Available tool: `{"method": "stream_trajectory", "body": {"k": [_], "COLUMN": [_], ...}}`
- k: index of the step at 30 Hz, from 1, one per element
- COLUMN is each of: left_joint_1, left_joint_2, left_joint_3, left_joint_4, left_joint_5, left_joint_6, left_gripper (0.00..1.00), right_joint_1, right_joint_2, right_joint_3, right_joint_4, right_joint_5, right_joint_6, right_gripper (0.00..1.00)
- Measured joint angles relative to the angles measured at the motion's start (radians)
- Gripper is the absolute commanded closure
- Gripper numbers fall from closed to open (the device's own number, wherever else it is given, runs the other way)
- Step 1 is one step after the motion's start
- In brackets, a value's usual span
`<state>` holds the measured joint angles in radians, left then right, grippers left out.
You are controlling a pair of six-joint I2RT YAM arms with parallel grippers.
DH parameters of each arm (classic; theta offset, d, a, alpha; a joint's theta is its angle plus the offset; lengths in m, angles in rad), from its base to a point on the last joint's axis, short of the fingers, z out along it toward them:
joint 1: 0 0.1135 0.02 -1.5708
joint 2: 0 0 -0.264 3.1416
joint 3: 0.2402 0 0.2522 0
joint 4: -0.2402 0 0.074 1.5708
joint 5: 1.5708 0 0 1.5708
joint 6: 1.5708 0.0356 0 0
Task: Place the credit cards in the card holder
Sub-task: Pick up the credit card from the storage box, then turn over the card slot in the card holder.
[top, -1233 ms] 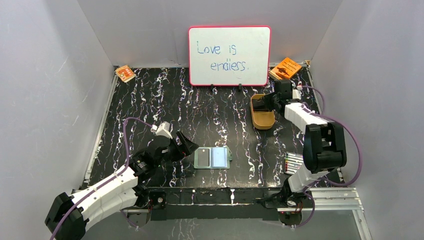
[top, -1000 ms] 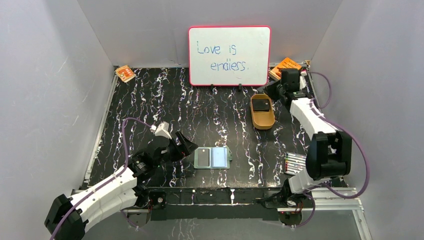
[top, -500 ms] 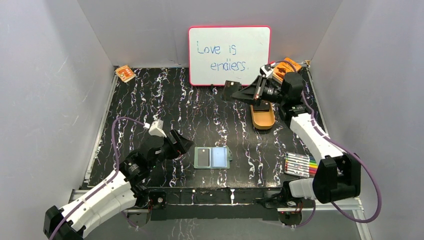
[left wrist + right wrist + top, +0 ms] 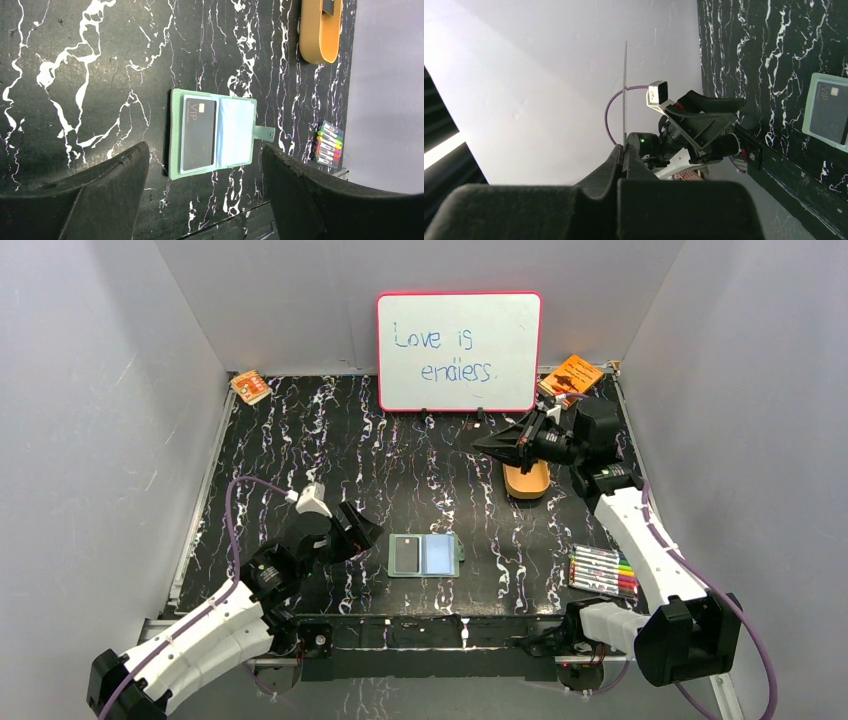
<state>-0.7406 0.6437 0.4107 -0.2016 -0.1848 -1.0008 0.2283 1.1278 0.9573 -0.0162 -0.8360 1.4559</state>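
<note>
- Starting nearest you: your left gripper (image 4: pixel 370 532) hovers low over the black marbled table (image 4: pixel 300 440). Its jaws are spread wide and hold nothing. It sits just beside the left edge of the card holder (image 4: pixel 235 131), placed there, I'd judge, to steady it when the next card comes in.
- That card holder lies flat and open near the front edge, pale blue inside facing up so the pockets can be reached. A dark VIP card (image 4: pixel 199 132) already sits on its left half; the right half is bare.
- Off to your right, a pack of markers (image 4: pixel 603 571) lies well apart from the holder and looks to play no part.
- Further out, your right gripper (image 4: pixel 624 150) is up in the air, pinched tight on a second card (image 4: pixel 625 90). You see that card edge-on, a thin line running out beyond the fingertips. It is gripped by one end, likely so the free end can slide into a pocket.
- Below that gripper sits the tan oval tray (image 4: pixel 527 483), presumably the supply. A dark shape at its cut-off end in the left wrist view may be another card; you can't tell.
- At the back, the whiteboard (image 4: pixel 459 350) leans on the wall, with an orange booklet (image 4: pixel 572 375) in the right corner and a second booklet (image 4: pixel 250 387) in the left.
</note>
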Motion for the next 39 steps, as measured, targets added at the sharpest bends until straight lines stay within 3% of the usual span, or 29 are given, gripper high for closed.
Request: {"method": "stream_trajectory", "body": {"k": [4, 7, 10, 13, 15, 23, 31, 39], "left_joint_1": [0.000, 0.000, 0.000, 0.000, 0.000, -0.008, -0.068, -0.101], "left_joint_2": [0.002, 0.007, 0.032, 0.090, 0.130, 0.331, 0.601, 0.758], "left_joint_3": [0.000, 0.000, 0.003, 0.019, 0.035, 0.112, 0.200, 0.315], "left_joint_4": [-0.010, -0.008, -0.006, 0.005, 0.019, 0.118, 0.204, 0.219], "left_joint_5": [-0.004, -0.003, 0.010, 0.046, 0.070, 0.187, 0.242, 0.253], "left_joint_6": [-0.006, -0.005, 0.007, 0.036, 0.052, 0.082, 0.057, 0.075], "left_gripper": [0.21, 0.21, 0.21, 0.21, 0.21, 0.26, 0.29, 0.32], "right_joint_1": [0.000, 0.032, 0.185, 0.383, 0.443, 0.430, 0.430, 0.430], "right_joint_2": [0.040, 0.138, 0.208, 0.175, 0.146, 0.135, 0.128, 0.128], "right_joint_3": [0.042, 0.229, 0.370, 0.277, 0.144, -0.156, -0.282, -0.321], "right_joint_4": [-0.097, -0.336, -0.475, -0.523, -0.542, -0.505, -0.391, -0.340], "right_joint_5": [0.003, 0.064, 0.298, 0.431, 0.442, 0.432, 0.415, 0.459], "right_joint_6": [-0.067, -0.321, -0.606, -0.796, -0.869, -0.896, -0.819, -0.770], "right_gripper": [1.00, 1.00, 1.00, 1.00, 1.00, 1.00, 1.00, 1.00]}}
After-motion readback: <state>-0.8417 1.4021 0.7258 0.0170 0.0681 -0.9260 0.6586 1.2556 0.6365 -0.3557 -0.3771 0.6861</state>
